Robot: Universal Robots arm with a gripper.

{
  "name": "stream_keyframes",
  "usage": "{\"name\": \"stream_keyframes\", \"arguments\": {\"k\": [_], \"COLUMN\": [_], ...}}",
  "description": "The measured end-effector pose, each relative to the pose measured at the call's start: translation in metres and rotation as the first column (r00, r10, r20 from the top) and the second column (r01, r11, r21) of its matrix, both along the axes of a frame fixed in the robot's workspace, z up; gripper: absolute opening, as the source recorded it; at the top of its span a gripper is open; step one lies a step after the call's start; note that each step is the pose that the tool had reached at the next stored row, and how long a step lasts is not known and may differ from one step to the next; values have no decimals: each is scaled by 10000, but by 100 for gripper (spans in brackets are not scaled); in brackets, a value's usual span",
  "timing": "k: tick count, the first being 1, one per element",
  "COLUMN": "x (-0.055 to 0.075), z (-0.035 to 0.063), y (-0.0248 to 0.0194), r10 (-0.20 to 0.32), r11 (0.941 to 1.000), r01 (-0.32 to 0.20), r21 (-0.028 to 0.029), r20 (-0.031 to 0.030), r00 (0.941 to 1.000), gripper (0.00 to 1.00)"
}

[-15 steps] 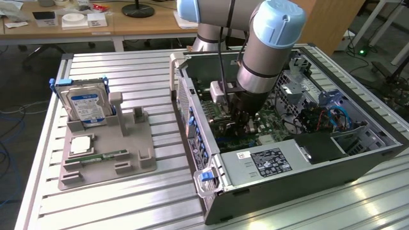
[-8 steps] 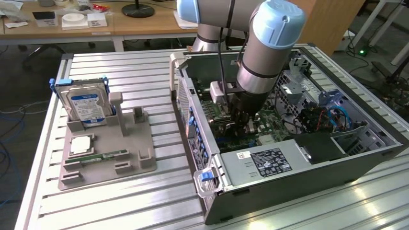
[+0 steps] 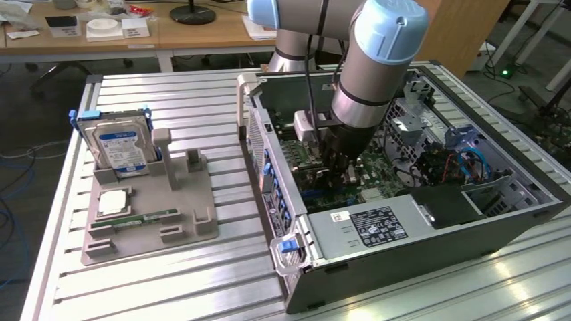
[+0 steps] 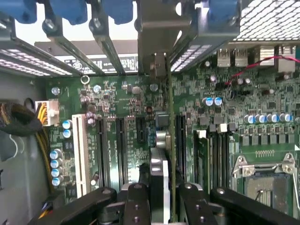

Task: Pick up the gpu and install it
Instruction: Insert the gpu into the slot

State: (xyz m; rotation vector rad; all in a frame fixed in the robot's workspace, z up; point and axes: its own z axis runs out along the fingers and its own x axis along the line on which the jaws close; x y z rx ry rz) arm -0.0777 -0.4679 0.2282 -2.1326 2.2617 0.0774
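My gripper (image 4: 161, 206) is shut on the gpu (image 4: 160, 154), a thin dark card seen edge-on between the two black fingers (image 4: 137, 204). The card runs across the green motherboard (image 4: 117, 108) along the black expansion slots (image 4: 180, 140). Its silvery end bracket (image 4: 157, 28) reaches the case's rear slot openings. I cannot tell whether the card's edge sits in a slot. In the exterior view, the gripper (image 3: 337, 164) is lowered deep inside the open computer case (image 3: 419, 227), over the motherboard.
Memory sticks (image 4: 211, 150) and the processor socket (image 4: 267, 178) lie beside the card, and a white slot (image 4: 79, 154) on its other side. At the exterior view's left, a grey fixture (image 3: 147, 221) holds a hard drive (image 3: 120, 147) and a green memory stick (image 3: 143, 219).
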Motion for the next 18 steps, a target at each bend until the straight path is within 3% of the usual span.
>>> {"name": "stream_keyframes", "arguments": {"k": [18], "x": [0], "z": [1], "y": [3], "r10": [0], "r11": [10000], "r01": [0], "r21": [-9], "r20": [-2], "r00": [10000], "gripper": [28]}}
